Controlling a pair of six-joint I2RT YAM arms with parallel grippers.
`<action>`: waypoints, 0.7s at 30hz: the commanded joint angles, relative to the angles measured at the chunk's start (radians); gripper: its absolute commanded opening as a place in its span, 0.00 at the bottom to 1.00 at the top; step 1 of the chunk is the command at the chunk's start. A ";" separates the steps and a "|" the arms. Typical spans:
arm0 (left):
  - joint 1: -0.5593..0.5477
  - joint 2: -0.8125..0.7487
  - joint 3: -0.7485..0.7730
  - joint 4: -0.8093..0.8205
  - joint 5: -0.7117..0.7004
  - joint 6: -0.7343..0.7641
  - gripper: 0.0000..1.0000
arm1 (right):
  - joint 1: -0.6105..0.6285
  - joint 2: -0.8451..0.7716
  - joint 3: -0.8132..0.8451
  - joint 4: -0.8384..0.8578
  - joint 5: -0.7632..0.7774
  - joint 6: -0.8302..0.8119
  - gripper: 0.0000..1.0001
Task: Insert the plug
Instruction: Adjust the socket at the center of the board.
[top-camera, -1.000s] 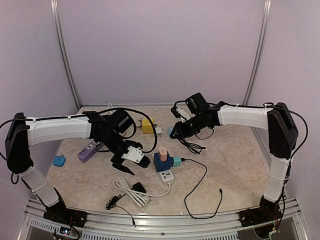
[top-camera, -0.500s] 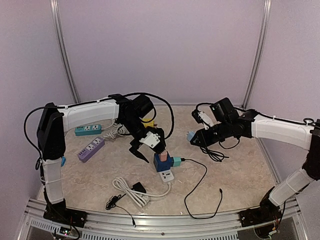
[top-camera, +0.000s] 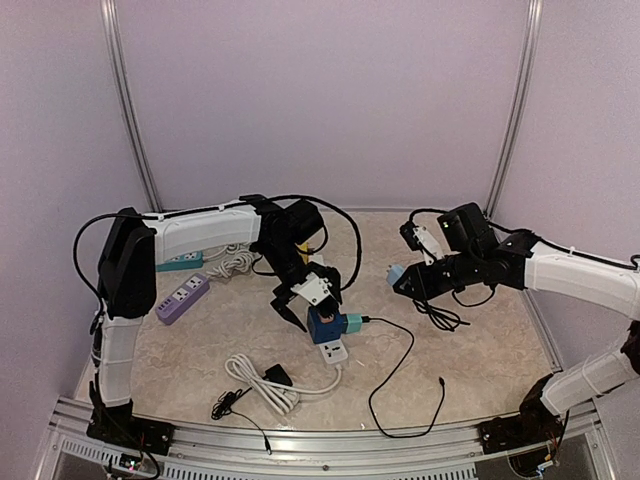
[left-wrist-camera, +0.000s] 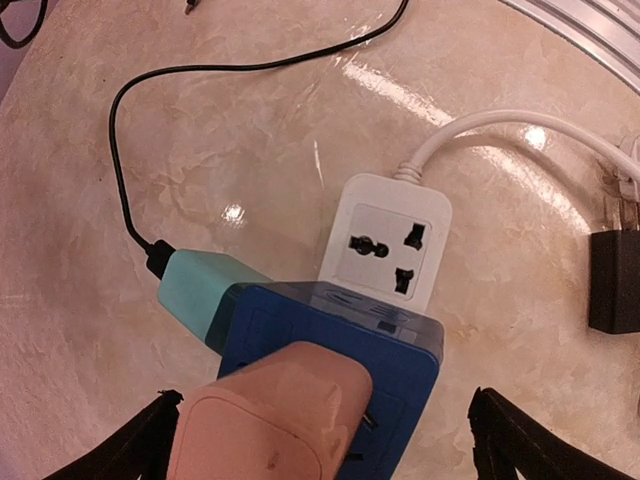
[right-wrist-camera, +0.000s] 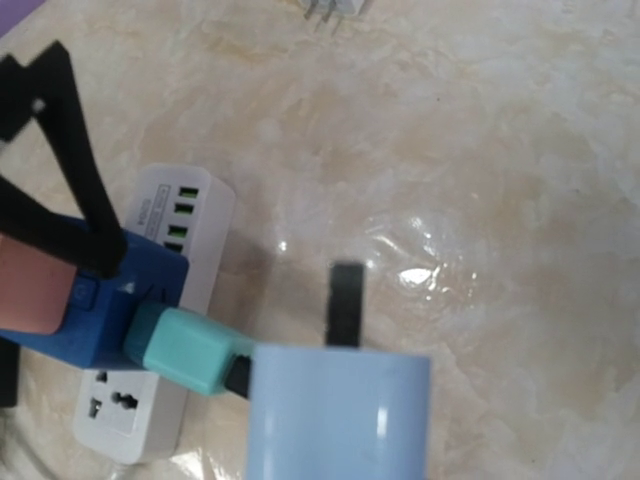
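Observation:
A blue cube adapter sits on a white power strip. A pink plug stands in its top and a teal plug in its side. My left gripper is open, one black fingertip on each side of the pink plug and apart from it. My right gripper is shut on a light blue plug, held above the table to the right of the cube. Its black prong points left.
A purple power strip and a teal one lie at the left. A coiled white cable and a black adapter lie in front of the cube. Black cables trail right of the cube.
My left gripper has swung right from beside the cube to over the pink plug, and its jaws have opened wider. My right arm has carried the light blue plug to the right.

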 joint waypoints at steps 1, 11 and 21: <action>-0.009 0.009 -0.043 0.075 -0.032 0.008 0.95 | 0.000 -0.006 -0.003 0.020 -0.004 -0.001 0.00; -0.036 -0.063 -0.210 0.274 -0.106 -0.132 0.79 | 0.002 -0.058 -0.025 0.007 0.009 -0.001 0.00; -0.085 -0.204 -0.428 0.564 -0.301 -0.473 0.71 | 0.002 -0.057 -0.043 0.058 -0.019 0.003 0.00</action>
